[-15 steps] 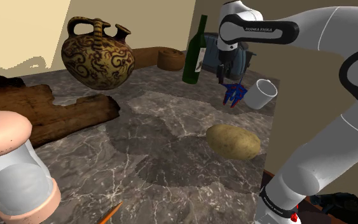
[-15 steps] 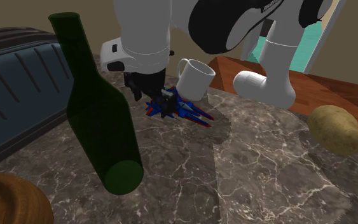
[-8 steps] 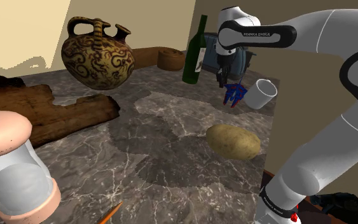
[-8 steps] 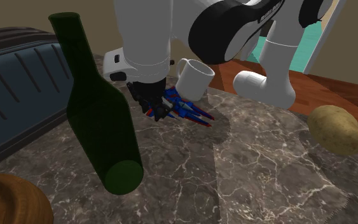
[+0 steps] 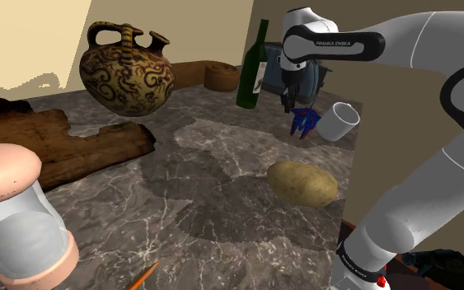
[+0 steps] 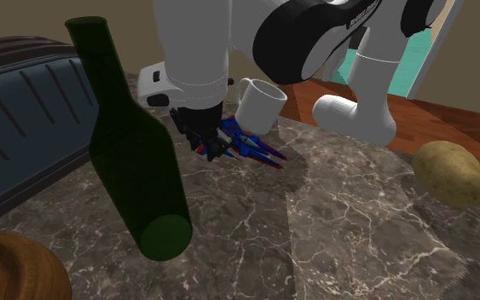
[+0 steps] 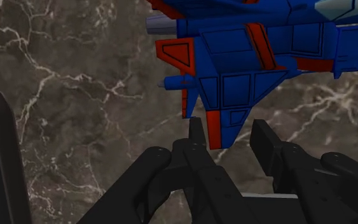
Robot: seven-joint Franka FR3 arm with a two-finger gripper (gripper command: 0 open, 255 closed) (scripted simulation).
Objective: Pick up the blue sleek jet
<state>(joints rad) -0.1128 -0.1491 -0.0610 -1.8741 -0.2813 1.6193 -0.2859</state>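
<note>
There is one blue and red jet (image 6: 245, 145), one white mug (image 5: 338, 122), one green bottle (image 5: 253, 70) and one potato (image 5: 302, 182). There is one big brown jug (image 5: 127, 70) with swirls, one log (image 5: 65, 144), one small round brown tub (image 5: 220, 77), one jar with a pink lid (image 5: 20, 218), one orange pencil (image 5: 143, 276), one dark case (image 6: 25, 128) and one white robot arm (image 5: 419, 49).

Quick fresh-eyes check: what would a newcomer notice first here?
The blue and red jet against the marbled top, with the black claw right at its wing, beside a white mug. Next, the dark green bottle looming near the second exterior camera, and the big patterned jug at the shoulder view's upper left.
</note>
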